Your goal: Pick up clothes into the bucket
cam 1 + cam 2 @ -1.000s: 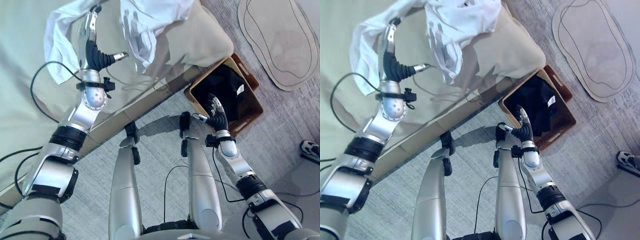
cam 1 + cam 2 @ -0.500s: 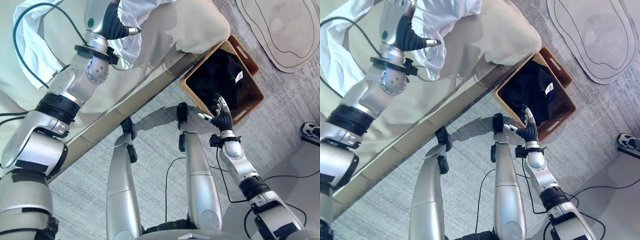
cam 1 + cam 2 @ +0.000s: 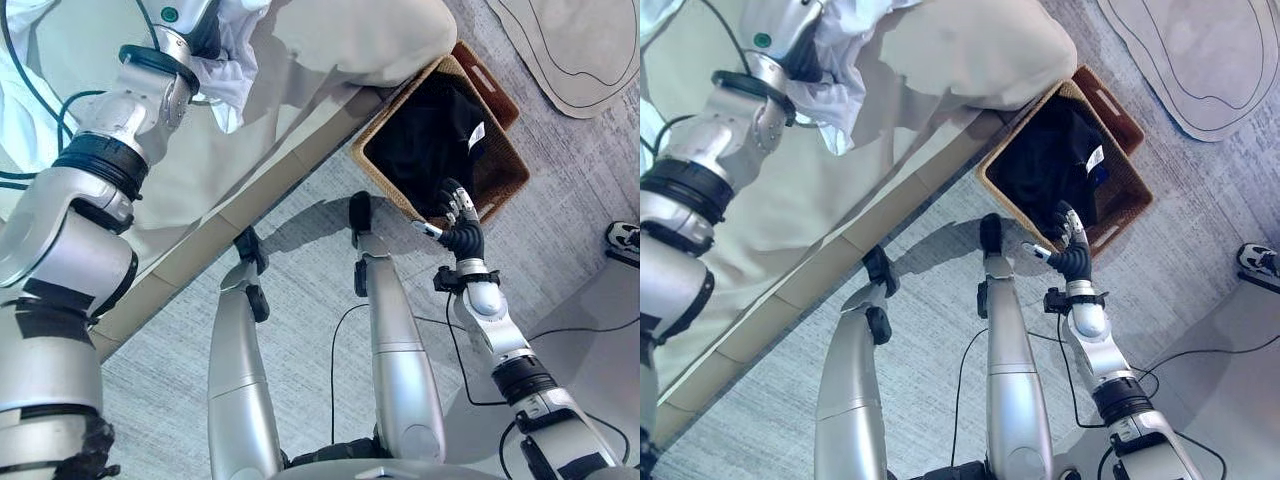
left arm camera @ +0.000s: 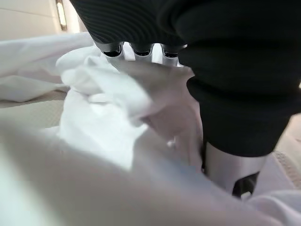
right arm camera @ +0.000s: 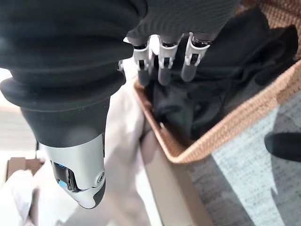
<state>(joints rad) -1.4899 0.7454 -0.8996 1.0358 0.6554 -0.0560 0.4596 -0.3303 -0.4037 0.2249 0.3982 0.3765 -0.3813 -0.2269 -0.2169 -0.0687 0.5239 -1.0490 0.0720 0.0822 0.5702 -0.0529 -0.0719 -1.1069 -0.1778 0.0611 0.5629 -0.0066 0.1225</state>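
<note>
Left wrist view has the left hand (image 4: 225, 70) with fingers (image 4: 141, 48) buried in the white shirt (image 4: 108, 108) on the bed (image 3: 230, 160), so can't tell if they've closed. If the grab's shallow, it could slip out short of the basket (image 3: 500, 175), where the right hand (image 3: 462, 222) hovers, fingers loose.

Left hand (image 4: 141, 49) fingers buried in white garment (image 4: 108, 122).

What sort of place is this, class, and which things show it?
Probably a bedroom: a bed with beige bedding holding a white garment, a wicker basket of dark clothes on grey carpet, and a rug nearby.
</note>
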